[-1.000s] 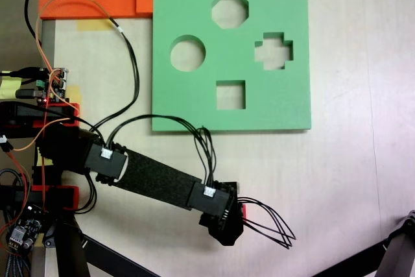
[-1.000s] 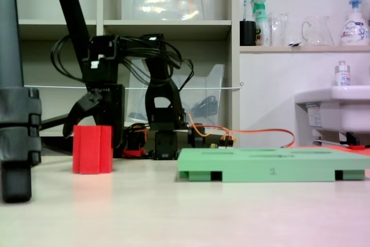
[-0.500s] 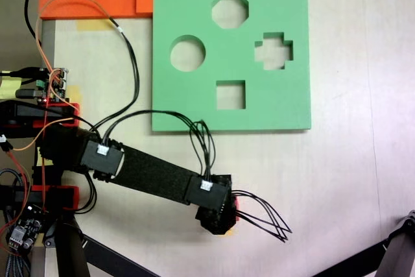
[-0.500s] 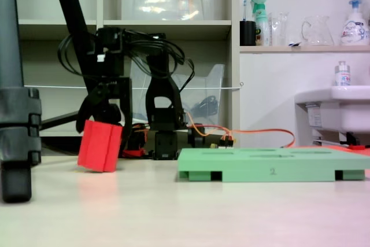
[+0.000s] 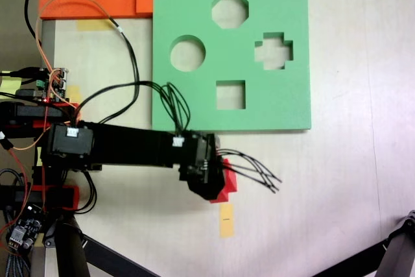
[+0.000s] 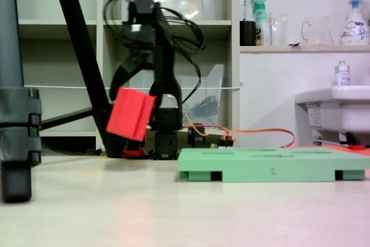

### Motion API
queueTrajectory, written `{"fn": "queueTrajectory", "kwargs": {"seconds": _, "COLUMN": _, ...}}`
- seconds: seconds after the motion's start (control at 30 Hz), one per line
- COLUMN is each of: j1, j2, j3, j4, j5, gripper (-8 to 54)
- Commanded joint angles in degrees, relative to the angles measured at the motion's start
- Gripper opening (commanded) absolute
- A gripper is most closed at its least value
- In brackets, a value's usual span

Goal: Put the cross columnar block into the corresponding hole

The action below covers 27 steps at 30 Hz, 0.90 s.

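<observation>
Block (image 6: 130, 114) clear of the table, tilted, clamped in the gripper (image 6: 134, 98); from above, a red sliver (image 5: 227, 183) shows just off the green board's (image 5: 194, 4) near edge, below the square cutout. Carry step, I judge. Next: swing over the board to the cross hole (image 5: 273, 51) near its right edge, level the block, match the arms, lower.

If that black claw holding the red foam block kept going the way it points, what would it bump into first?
Probably the bare tabletop. The gripper points down, tilted, its jaws shut on the red plus-shaped foam block, which hangs short of the green foam board. Depth is uncertain.
</observation>
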State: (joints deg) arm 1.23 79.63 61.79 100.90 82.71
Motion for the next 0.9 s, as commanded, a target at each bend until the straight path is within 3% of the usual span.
{"fn": "queueTrajectory", "kwargs": {"seconds": 0.0, "j1": -6.94, "j2": 1.58, "j3": -6.94, "j4": 2.72, "j5": 9.23, "gripper": 22.4}}
{"fn": "queueTrajectory", "kwargs": {"seconds": 0.1, "j1": -17.58, "j2": -1.67, "j3": -12.04, "j4": -2.99, "j5": 22.85, "gripper": 22.2}}
{"fn": "queueTrajectory", "kwargs": {"seconds": 0.27, "j1": -29.09, "j2": -5.8, "j3": -14.33, "j4": -13.27, "j5": 34.01, "gripper": 22.2}}
{"fn": "queueTrajectory", "kwargs": {"seconds": 0.87, "j1": -34.19, "j2": -11.95, "j3": -15.91, "j4": -32.08, "j5": 39.81, "gripper": 22.2}}
